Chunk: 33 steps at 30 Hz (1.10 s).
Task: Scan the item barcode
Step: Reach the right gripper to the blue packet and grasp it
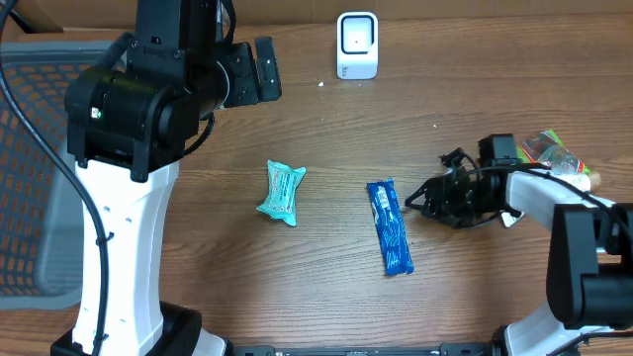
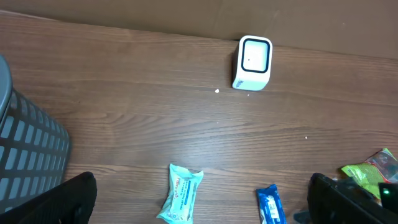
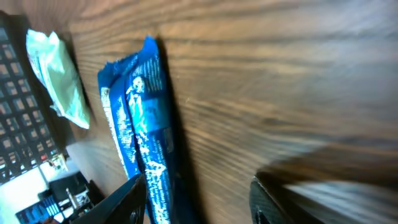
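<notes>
You're working the pickup step; nothing looks scanned yet. The blue packet [image 1: 389, 225] is lying flat on the counter [image 1: 326, 129], just beside your right fingers [image 3: 124, 199], which are standing spread and pinching nothing. Left fingers [image 2: 68, 199] are hanging wide apart, empty. Next you're needing to straddle the packet, close, lift, then face its barcode to the scanner [image 1: 357, 44].

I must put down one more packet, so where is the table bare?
Bare wood: the wide band between the scanner and the teal packet and blue packet; also the strip between those two packets. Crowded: the right side, where the right tool stands next to the blue packet, with a green packet beyond.
</notes>
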{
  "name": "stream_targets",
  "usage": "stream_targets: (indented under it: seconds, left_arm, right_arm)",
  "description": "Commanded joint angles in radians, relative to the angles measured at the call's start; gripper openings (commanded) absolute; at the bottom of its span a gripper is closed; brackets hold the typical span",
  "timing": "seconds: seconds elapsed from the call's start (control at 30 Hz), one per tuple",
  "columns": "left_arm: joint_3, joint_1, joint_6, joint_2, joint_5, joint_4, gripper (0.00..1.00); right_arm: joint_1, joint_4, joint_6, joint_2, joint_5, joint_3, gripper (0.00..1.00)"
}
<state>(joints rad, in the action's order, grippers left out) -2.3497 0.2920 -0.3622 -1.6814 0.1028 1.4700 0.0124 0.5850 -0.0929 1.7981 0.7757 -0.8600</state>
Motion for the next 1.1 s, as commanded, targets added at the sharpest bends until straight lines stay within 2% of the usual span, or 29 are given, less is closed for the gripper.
stream_targets:
  seconds: [0.0, 0.3, 0.43, 0.47, 0.77, 0.93, 1.07]
  left_arm:
    - [-0.015, -0.003, 0.019, 0.014, 0.011, -0.004, 1.00]
    - [-0.015, -0.004, 0.019, 0.014, 0.011, -0.004, 1.00]
    - [-0.015, -0.004, 0.019, 0.014, 0.011, -0.003, 1.00]
    - [-0.015, -0.003, 0.019, 0.014, 0.011, -0.004, 1.00]
    - [-0.015, -0.003, 0.019, 0.014, 0.011, -0.003, 1.00]
    - [-0.015, -0.003, 0.019, 0.014, 0.011, -0.003, 1.00]
    - [-0.015, -0.003, 0.019, 0.014, 0.011, -0.003, 1.00]
  right_arm:
    - [0.002, 0.004, 0.092, -0.002, 0.079, -0.016, 0.55]
    - [-0.108, -0.069, 0.097, -0.002, 0.018, 0.039, 0.52]
    - [-0.111, -0.061, 0.093, 0.000, 0.018, 0.042, 0.50]
    - [-0.111, -0.060, 0.090, 0.000, 0.018, 0.044, 0.46]
    - [-0.123, -0.156, 0.055, 0.048, 0.042, 0.117, 0.43]
    - [-0.143, -0.166, 0.055, 0.115, 0.041, 0.121, 0.37]
    - [-0.143, -0.172, 0.043, 0.133, 0.040, 0.120, 0.24]
